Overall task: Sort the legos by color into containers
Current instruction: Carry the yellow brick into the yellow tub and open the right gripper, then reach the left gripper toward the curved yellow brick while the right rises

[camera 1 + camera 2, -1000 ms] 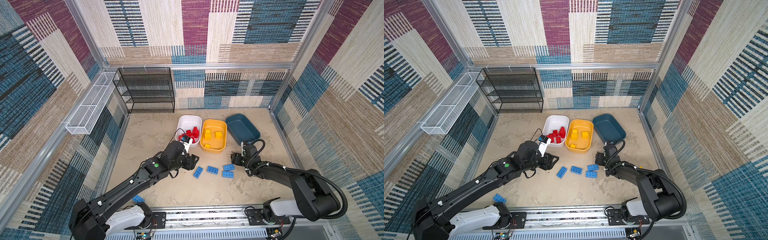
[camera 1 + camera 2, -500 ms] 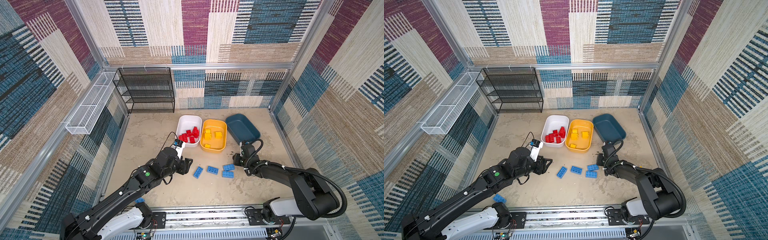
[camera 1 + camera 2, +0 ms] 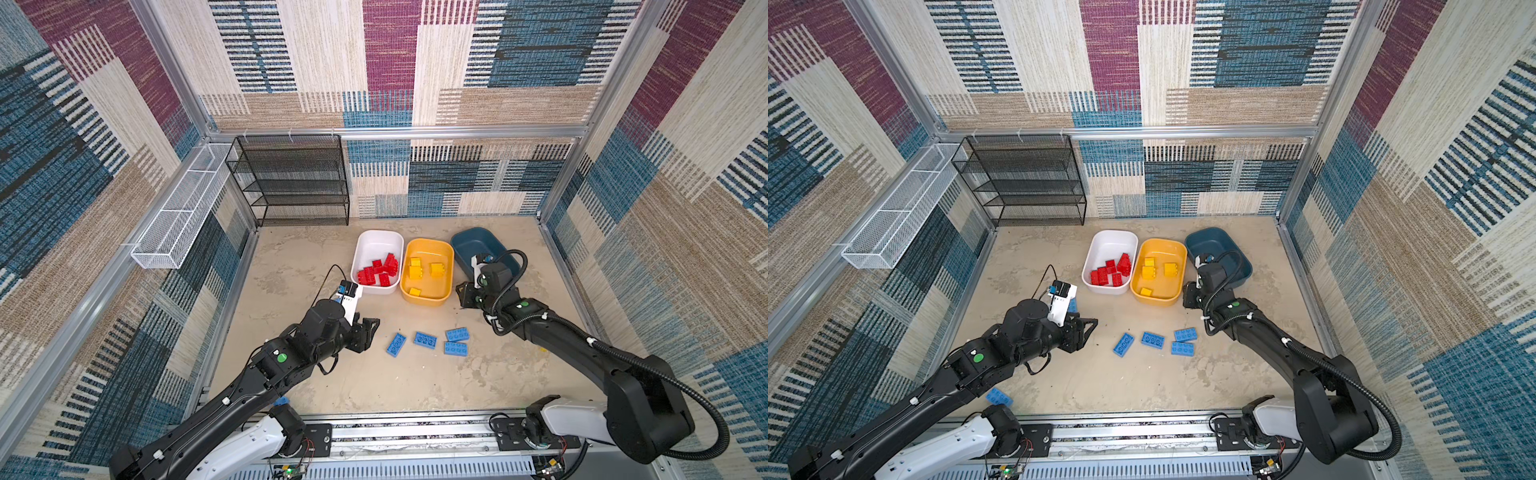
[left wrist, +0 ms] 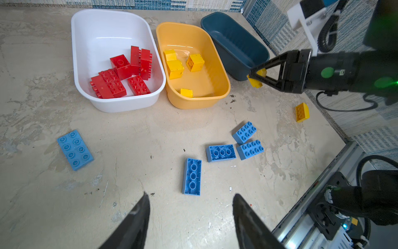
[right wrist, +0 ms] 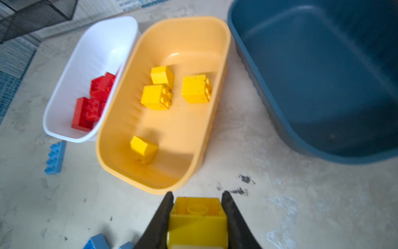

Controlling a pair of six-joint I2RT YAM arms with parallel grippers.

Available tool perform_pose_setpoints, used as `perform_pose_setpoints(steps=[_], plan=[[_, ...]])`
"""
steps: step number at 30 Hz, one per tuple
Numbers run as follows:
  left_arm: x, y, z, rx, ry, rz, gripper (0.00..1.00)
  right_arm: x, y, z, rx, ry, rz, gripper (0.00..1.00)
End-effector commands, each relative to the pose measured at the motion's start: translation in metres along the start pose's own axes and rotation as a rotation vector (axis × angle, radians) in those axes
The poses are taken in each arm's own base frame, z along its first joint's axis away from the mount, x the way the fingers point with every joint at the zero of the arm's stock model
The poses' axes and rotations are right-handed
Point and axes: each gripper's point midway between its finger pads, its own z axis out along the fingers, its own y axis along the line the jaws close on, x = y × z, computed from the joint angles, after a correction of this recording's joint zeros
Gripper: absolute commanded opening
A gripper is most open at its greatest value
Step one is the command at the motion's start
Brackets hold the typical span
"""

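Right gripper [image 5: 197,194] pinches a small yellow studded plastic brick [image 5: 198,220] right of centre in a top view, beside the yellow rounded plastic tub [image 3: 427,301]. Delivery step, it seems: next, likely, a lift over the rim and release.

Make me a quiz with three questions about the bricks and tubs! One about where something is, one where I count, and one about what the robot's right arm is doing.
1. Where do the red bricks lie?
A) in the white tub
B) on the floor
C) in the black rack

2. How many yellow bricks lie inside the yellow tub?
A) two
B) four
C) six

3. What is the right end effector doing?
A) hanging open
B) shut on a blue brick
C) shut on a yellow block

Answers: 1 A, the red ones are piled in the white one. 2 B, four show in both wrist views. 3 C, it clamps the block by two sides.
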Motion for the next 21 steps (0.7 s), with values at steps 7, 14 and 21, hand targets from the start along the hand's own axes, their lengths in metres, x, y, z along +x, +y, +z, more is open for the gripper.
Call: perform_pose_setpoints(steps=[7,14,21], plan=[[0.013,0.010,-0.008,-0.029,0.010,-0.022,0.62,-0.029,0.047,0.045,-0.142,0.082,-0.048,0.36],[0.011,0.006,-0.004,-0.009,0.001,-0.028,0.63,-0.053,0.063,0.071,-0.173,0.080,-0.049,0.42],[-0.001,-0.016,0.021,0.066,0.015,0.022,0.64,-0.095,0.076,0.050,-0.179,-0.016,-0.063,0.80]])
